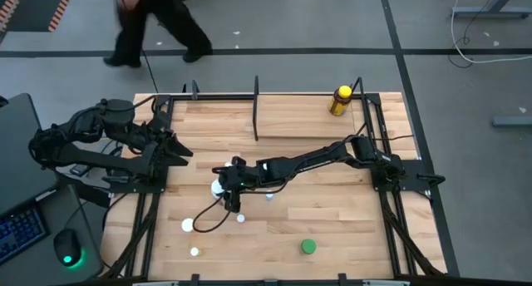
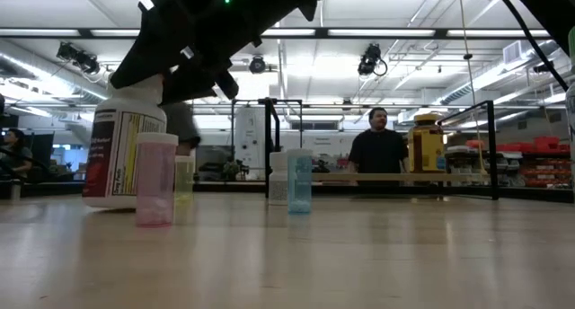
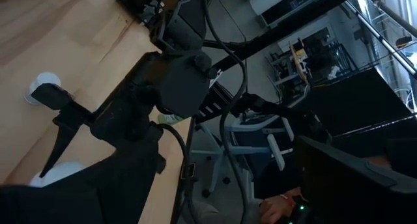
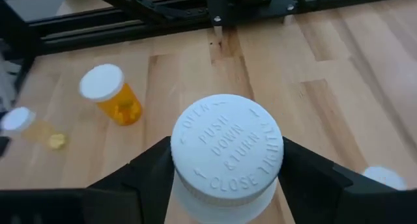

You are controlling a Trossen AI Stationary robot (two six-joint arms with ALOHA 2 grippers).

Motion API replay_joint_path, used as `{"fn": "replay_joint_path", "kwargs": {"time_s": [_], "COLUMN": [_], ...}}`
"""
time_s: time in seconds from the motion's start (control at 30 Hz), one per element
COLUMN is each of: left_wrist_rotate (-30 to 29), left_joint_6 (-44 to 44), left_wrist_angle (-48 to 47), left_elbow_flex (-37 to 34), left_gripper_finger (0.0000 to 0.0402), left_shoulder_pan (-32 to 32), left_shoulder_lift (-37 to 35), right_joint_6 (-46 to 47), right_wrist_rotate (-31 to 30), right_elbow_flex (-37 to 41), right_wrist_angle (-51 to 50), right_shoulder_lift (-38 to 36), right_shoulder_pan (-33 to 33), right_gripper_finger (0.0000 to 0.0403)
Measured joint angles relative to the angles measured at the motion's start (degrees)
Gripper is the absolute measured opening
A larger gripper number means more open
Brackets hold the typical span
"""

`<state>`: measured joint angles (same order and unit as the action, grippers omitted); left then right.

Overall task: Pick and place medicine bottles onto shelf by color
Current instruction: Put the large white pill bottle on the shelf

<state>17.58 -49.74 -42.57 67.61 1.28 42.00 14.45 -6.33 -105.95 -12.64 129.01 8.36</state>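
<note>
**Right claw astride the big white bottle at mid-table**

The wooden table (image 1: 332,211) fills the lower two thirds of the high view, with the shelf (image 1: 287,104), a narrow light plank between black posts, along its upper edge. A dark amber yellow-capped bottle (image 1: 340,101) stands at the shelf's right end.

The left arm rests folded at the left edge of the table, its left claw (image 1: 179,148) spread wide and holding nothing.

The right arm reaches in from the right edge toward the centre-left of the frame. Its right claw (image 4: 225,168) sits over the large white labelled bottle (image 4: 227,152): in the right wrist view one dark finger (image 4: 140,178) stands on each side of the white "push down & turn" cap, right against it, though whether they press it yet I cannot tell. In the low view this bottle stands upright on the table at the upper left.

Smaller things lie around it. A green bottle (image 1: 308,247) stands at lower centre-right of the high view. An orange vial with a white cap (image 4: 111,94) stands upright at the upper left of the right wrist view. A pink vial (image 2: 155,178) and a blue vial (image 2: 298,182) stand upright in the low view.

A person (image 2: 379,153) in a dark top stands in the room beyond the table
</note>
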Motion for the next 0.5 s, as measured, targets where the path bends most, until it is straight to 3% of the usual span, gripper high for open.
{"fn": "replay_joint_path", "kwargs": {"time_s": [0.23, 0.5], "left_wrist_rotate": [-0.02, -2.89], "left_joint_6": [-0.42, 2.23], "left_wrist_angle": [2.67, 4.73], "left_elbow_flex": [0.0, 0.0], "left_gripper_finger": [0.0362, 0.0362], "left_shoulder_pan": [0.0, 0.0], "left_shoulder_lift": [0.0, 0.4], "right_joint_6": [0.98, 9.43], "right_wrist_rotate": [0.03, -2.15], "right_elbow_flex": [-0.07, -0.04], "right_wrist_angle": [-6.69, -21.33], "right_shoulder_lift": [-7.23, -16.75], "right_shoulder_pan": [0.05, 0.15], "right_gripper_finger": [0.0242, 0.0243]}}
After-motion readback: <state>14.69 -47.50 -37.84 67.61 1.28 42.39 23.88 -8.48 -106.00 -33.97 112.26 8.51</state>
